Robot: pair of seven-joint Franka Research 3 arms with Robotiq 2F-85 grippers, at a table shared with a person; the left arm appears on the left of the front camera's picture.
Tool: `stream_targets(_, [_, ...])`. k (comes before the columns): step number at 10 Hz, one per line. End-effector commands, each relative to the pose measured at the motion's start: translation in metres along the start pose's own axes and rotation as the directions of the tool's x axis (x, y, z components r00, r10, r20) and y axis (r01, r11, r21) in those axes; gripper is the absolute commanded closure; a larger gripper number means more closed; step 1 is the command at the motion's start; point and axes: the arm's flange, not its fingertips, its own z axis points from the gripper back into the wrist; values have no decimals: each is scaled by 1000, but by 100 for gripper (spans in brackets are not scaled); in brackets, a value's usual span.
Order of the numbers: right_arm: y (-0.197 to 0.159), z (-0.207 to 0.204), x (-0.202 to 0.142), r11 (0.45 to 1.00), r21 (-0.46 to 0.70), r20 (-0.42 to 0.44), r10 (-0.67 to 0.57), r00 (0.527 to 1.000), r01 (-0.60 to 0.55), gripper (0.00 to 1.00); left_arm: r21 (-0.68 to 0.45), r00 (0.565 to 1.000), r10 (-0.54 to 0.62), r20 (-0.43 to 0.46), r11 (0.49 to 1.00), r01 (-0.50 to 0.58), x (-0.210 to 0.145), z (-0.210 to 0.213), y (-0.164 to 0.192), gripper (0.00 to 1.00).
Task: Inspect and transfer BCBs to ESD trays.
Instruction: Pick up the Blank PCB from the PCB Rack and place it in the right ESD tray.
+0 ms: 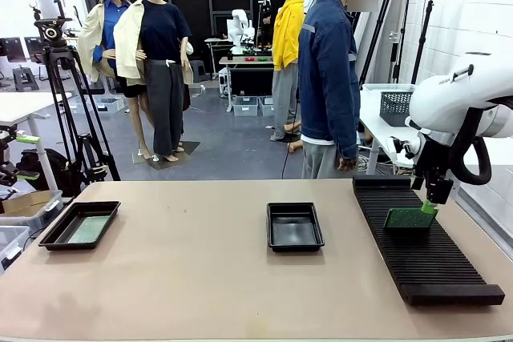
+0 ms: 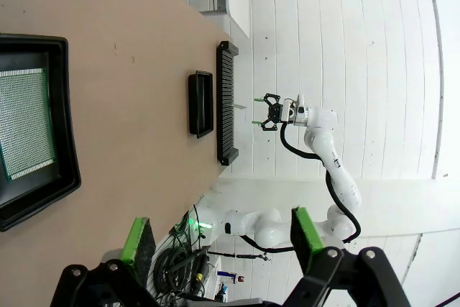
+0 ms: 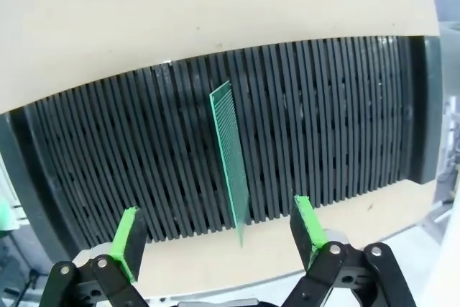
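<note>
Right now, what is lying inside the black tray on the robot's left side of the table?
One green BCB lies flat on the floor of the left ESD tray. The board covers most of that floor, so whatever is under it cannot be seen.

Right gripper [image 1: 430,202] points straight down, jaws spread wide, gripping nothing. Left gripper [image 2: 219,235] likewise spread wide, empty.
</note>
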Motion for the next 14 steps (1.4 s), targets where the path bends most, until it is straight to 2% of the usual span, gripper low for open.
stream_targets(1, [-5,-5,1,999,-17,-28,35,999,-35,0,-2,1000,-2,0,1000,2,-2,-1,-2,0])
stream_targets(6, [-14,-29,9,1000,-12,-86,10,996,-11,0,-2,1000,-2,0,1000,2,-2,-1,-2,0])
stream_targets(10, [-14,-52,5,1000,-7,-84,18,996,-19,0,-2,1000,-2,0,1000,2,-2,-1,-2,0])
stream_targets(14, [-22,-53,10,1000,-3,-92,18,996,-18,0,-2,1000,-2,0,1000,2,-2,-1,-2,0])
